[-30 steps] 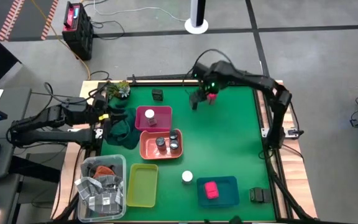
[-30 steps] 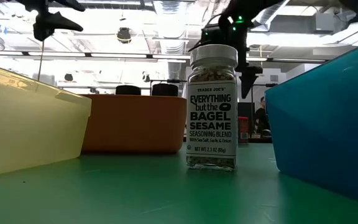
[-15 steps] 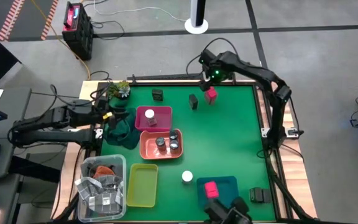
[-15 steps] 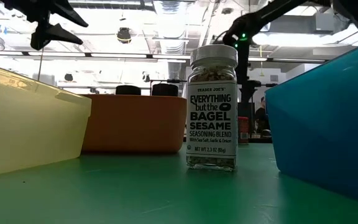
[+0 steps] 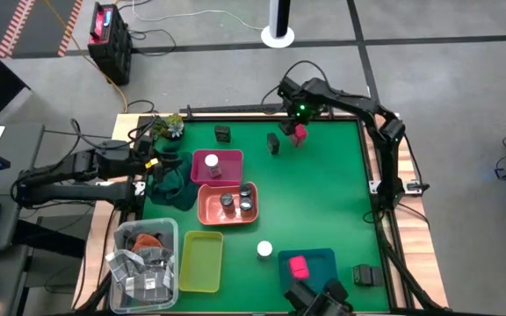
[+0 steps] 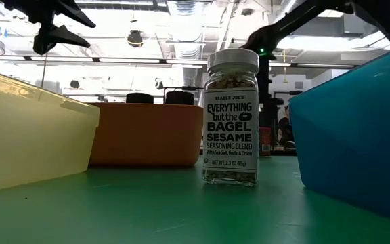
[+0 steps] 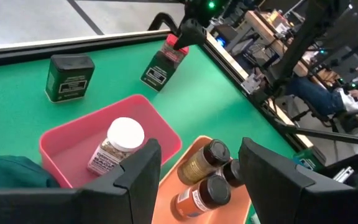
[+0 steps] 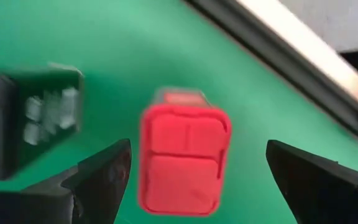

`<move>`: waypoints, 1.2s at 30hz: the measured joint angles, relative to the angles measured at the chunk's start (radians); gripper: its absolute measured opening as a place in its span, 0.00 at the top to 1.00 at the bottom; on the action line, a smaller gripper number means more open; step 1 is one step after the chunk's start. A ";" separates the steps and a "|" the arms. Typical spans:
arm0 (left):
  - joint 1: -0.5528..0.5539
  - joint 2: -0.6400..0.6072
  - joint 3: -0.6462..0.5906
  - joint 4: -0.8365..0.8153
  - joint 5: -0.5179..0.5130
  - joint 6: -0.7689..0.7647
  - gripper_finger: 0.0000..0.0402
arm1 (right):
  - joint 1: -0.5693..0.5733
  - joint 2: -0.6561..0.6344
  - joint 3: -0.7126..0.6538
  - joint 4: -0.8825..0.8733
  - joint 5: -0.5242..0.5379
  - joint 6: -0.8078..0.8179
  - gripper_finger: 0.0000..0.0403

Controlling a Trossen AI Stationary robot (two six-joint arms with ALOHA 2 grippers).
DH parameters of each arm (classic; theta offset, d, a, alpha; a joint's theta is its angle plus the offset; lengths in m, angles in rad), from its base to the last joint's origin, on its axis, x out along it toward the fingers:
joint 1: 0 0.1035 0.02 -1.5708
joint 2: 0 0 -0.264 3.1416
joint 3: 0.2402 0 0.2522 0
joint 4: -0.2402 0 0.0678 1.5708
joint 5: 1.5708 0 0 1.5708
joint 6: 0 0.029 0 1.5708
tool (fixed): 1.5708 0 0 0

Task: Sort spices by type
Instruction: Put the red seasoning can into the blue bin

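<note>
We hover our right gripper (image 8: 191, 180), fingers (image 8: 98, 177) spread wide, above the pink box (image 8: 184, 158) on the surface (image 5: 323, 193); next, we judge, lower and close.

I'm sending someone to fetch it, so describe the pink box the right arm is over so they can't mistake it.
Go to the far edge of the green table, where the right end effector hovers open. Below it stands the bright pink box. Its neighbour, a dark box, is blackish; the other pink box lies in the blue tray at the near edge.
</note>
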 joint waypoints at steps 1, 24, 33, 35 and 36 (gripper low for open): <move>0.000 0.000 0.000 -0.001 0.002 0.001 0.49 | 0.000 0.000 -0.018 0.006 0.000 0.001 0.02; 0.000 0.000 0.000 -0.003 0.004 0.015 0.49 | -0.051 -0.001 -0.171 0.162 -0.055 -0.022 0.39; 0.000 0.000 0.000 -0.003 0.004 0.042 0.49 | -0.029 -0.001 -0.124 -0.004 -0.073 -0.075 0.44; 0.000 0.000 0.000 -0.003 0.004 0.042 0.49 | -0.018 -0.001 -0.090 -0.067 -0.073 -0.079 0.44; 0.000 0.000 0.000 -0.003 0.006 0.041 0.49 | -0.010 -0.001 -0.072 -0.106 -0.073 -0.078 0.44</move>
